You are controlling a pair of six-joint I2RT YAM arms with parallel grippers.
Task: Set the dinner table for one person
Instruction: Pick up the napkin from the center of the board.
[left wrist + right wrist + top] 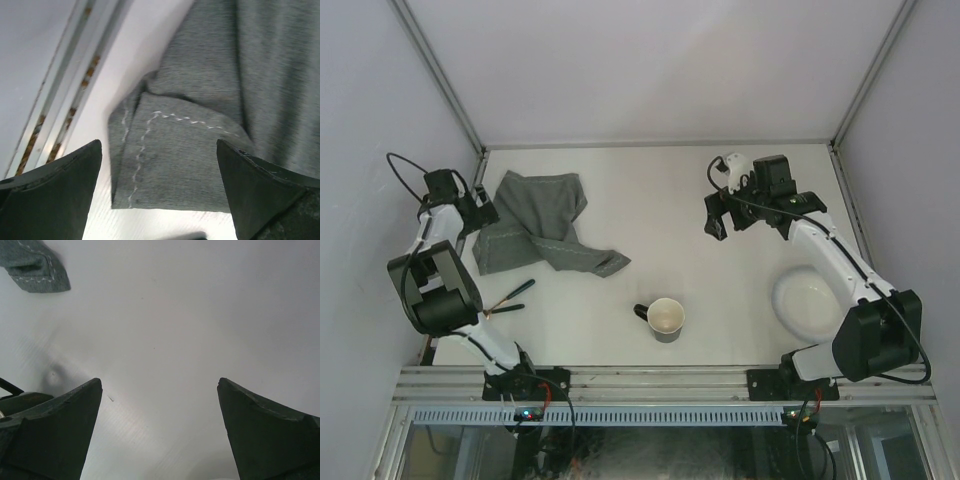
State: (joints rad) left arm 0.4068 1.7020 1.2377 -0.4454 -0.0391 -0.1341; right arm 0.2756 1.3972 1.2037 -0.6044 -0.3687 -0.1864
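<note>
Gripper fingers crowd the near edge of both wrist views; dark wedges, set well apart in each.

Left gripper [159, 145] is spread wide and holds nothing; it hangs over a folded corner of the grey cloth mat [200, 150], with white stitching along the hem; an aluminium rail [60, 110] runs just left of the cloth.

Right gripper [159, 381] is likewise spread and empty, above bare table [175, 315]; one corner of the mat shows at the far left of that view.

From above, the table is the off-white top filling the enclosure from the near rail to the far wall, and it carries everything.

- Mat: crumpled at far left, one tail trailing toward the middle; the left gripper sits at its left edge.
- Two thin dark-handled utensils [510, 297]: near left, just beside the left arm — kind not clear.
- Dark mug [666, 320]: pale inside, handle to the left, upright at near centre.
- White dish [805, 300]: near right, partly hidden under the right arm.
- Right gripper: far right, well apart from mug and dish.
</note>
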